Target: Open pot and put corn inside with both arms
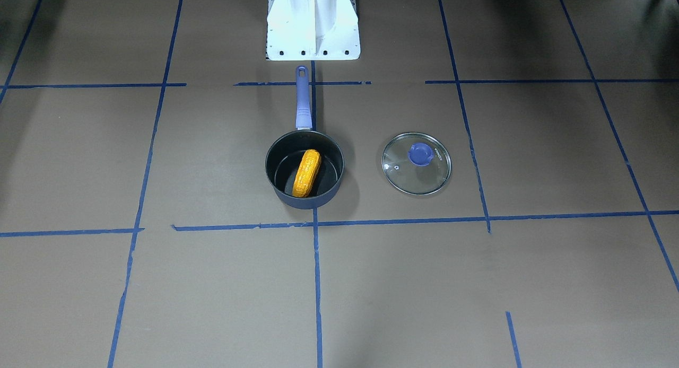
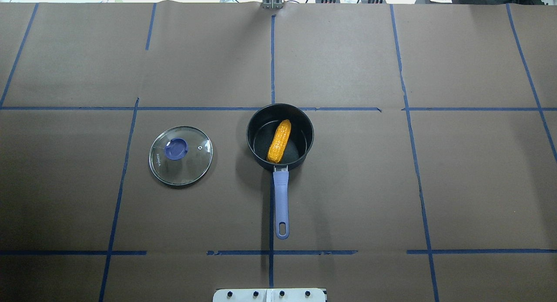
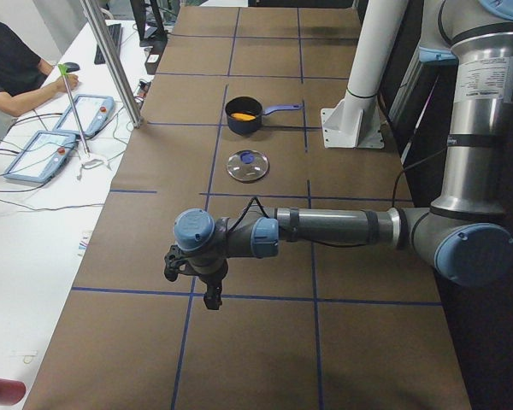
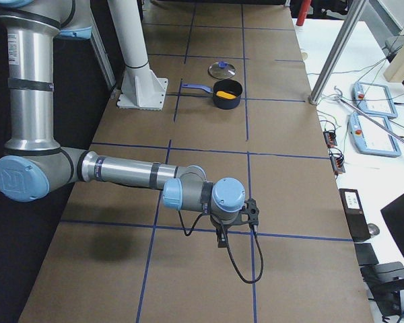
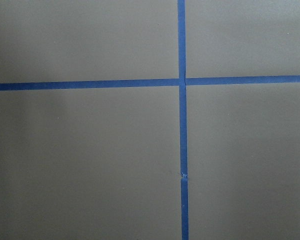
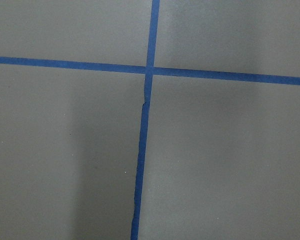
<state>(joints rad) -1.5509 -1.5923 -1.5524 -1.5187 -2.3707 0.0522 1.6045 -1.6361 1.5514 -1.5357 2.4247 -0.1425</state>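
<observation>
**Corn in pot, lid off**

Corn [image 2: 279, 141] lies inside the uncovered pot [image 2: 301, 139] at mid-bench [image 2: 391, 184]. The lid [image 2: 181, 155] lies flat on the robot's left, apart from the pot. Left tool [image 3: 207, 286] and right tool [image 4: 232, 225] hang over opposite bench ends, well away. Both are wide open.

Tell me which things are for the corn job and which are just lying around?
For the job:
pot
corn, lying inside the pot
glass lid, off and lying beside the pot
left arm
right arm

Just lying about:
white base pedestal
blue tape lines
control tablets
</observation>
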